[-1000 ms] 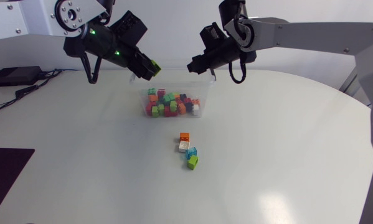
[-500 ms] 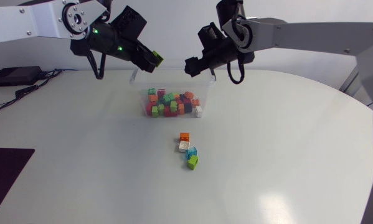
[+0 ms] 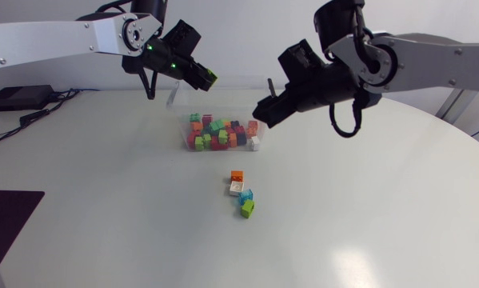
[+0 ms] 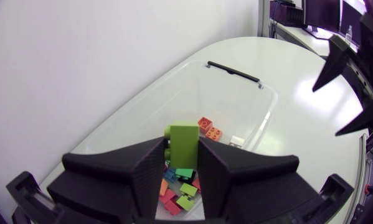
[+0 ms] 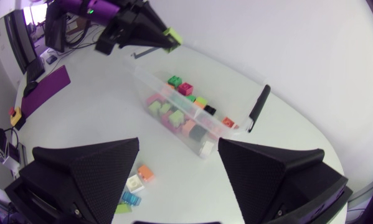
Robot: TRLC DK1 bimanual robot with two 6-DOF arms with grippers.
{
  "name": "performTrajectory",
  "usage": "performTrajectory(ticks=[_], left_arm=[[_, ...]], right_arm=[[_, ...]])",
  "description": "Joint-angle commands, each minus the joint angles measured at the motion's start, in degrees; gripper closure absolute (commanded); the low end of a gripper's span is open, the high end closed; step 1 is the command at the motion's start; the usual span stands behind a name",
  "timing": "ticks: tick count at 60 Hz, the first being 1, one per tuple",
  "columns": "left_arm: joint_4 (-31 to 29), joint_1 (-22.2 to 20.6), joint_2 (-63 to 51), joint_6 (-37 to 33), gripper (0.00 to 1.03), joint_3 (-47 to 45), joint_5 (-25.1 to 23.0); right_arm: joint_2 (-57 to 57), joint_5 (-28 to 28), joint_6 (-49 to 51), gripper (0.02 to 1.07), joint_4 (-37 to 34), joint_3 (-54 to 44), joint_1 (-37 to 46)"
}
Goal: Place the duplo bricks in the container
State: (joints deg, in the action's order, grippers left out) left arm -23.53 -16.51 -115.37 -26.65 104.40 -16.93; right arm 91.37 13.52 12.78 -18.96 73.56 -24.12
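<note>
- green brick [image 4: 184,140]: lower half hidden between left pincer [image 4: 182,155] fingers
- container [image 4: 236,87]: near end hidden behind that pincer
- loose bricks [image 5: 138,180]: lowest one partly behind right pincer [image 5: 179,149] finger
- pincer bases cut off at edge, both wrist views

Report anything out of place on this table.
Four loose bricks lie in a small cluster on the table, apart from the container where the rest sit: orange, white, blue and green. The left gripper holds one more green brick above the container. Nothing looks spilled or damaged.
</note>
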Motion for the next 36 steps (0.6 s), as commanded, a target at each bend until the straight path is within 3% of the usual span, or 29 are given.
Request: performTrajectory(ticks=[1, 8, 17, 36], left_arm=[[0.41, 0.43, -3.54, 1.87, 0.73, 3.27, -0.74], [-0.73, 0.43, -6.27, 2.75, 0.70, 6.52, -0.65], [-3.37, 0.43, -8.11, 2.84, 0.06, 9.68, -0.21], [-10.40, 0.96, -3.28, 0.99, 0.04, 11.88, -0.21]], right_arm=[[-3.31, 0.37, 1.73, 0.14, -1.25, -4.57, -1.28], [-5.94, 0.37, 1.99, 0.14, -1.78, -9.58, -2.42], [-7.44, -0.07, 3.04, 0.14, -3.36, -14.41, -4.53], [-4.62, -2.44, 5.15, 0.14, -7.41, -17.66, -8.05]])
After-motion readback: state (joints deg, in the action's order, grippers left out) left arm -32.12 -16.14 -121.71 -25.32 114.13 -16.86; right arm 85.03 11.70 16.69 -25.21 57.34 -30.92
